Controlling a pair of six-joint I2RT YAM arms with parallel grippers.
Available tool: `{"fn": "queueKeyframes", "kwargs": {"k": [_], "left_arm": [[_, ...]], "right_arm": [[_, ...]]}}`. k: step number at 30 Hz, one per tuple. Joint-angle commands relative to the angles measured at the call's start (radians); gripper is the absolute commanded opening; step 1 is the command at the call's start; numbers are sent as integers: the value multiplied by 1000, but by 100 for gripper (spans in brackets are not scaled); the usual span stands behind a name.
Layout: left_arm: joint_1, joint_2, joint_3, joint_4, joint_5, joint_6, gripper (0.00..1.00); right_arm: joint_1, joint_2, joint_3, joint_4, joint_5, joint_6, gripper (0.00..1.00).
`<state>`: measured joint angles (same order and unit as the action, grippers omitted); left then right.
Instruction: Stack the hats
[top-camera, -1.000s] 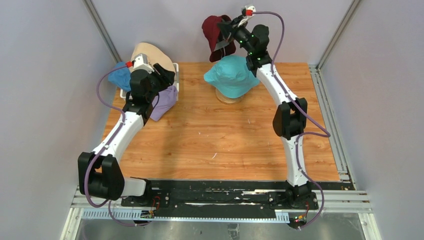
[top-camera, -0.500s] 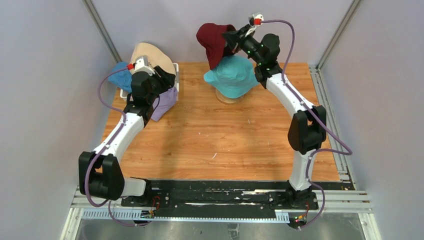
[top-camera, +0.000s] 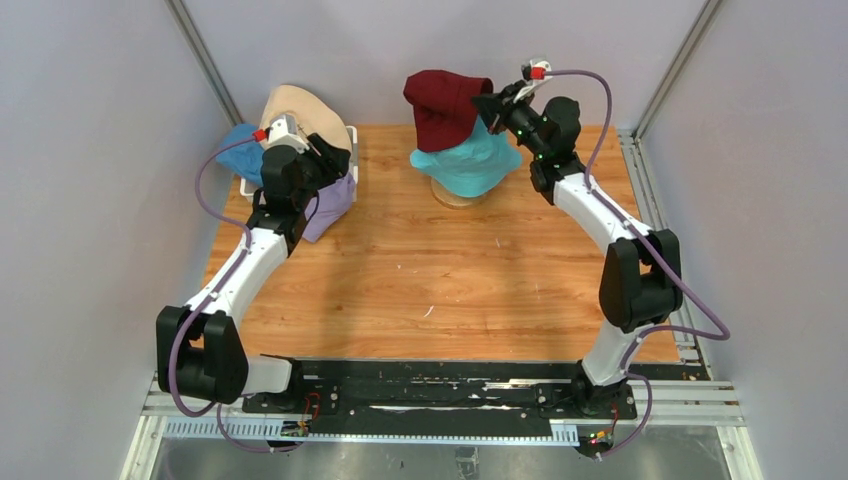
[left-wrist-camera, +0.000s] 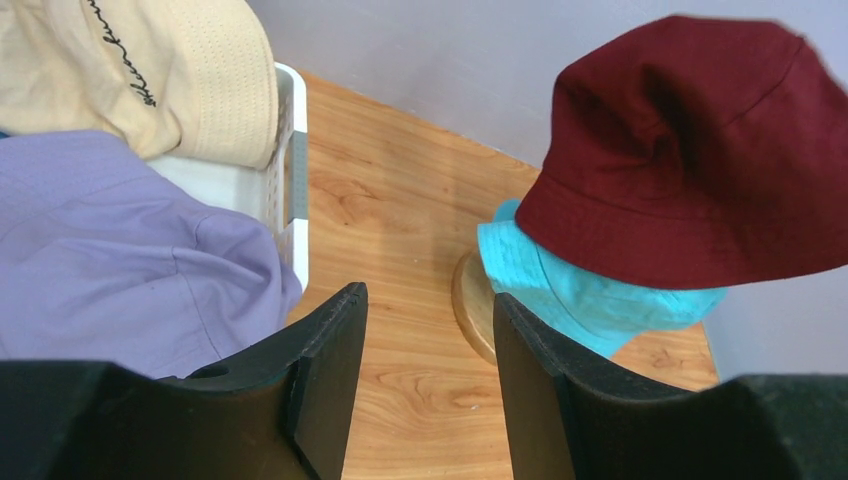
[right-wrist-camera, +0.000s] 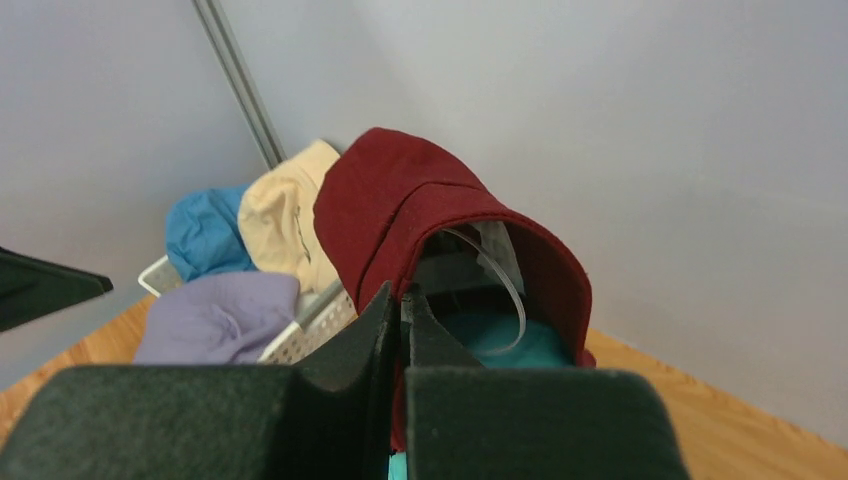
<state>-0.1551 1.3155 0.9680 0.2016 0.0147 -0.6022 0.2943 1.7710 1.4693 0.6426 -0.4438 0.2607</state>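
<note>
My right gripper is shut on the brim of the dark red hat and holds it just above the teal hat, which sits on the wooden stand. In the right wrist view the dark red hat hangs open around my closed fingers, teal showing inside. My left gripper is open and empty beside the lavender hat. The beige hat, blue hat and lavender hat lie in the basket.
The white mesh basket stands at the table's back left corner. Grey walls close in the back and sides. Bare wooden tabletop lies in the middle and front.
My right gripper has swung right and nearer with the dark red hat, bringing it from behind the stand to over the teal hat. The left arm has not moved.
</note>
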Motion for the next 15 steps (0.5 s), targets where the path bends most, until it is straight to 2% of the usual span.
{"fn": "queueKeyframes", "kwargs": {"k": [1, 15], "left_arm": [[-9, -23, -13, 30, -1, 1, 54], [-25, -5, 12, 28, 5, 12, 53]], "right_arm": [[-20, -86, -96, 32, 31, -3, 1], [-137, -181, -265, -40, 70, 85, 1]]}}
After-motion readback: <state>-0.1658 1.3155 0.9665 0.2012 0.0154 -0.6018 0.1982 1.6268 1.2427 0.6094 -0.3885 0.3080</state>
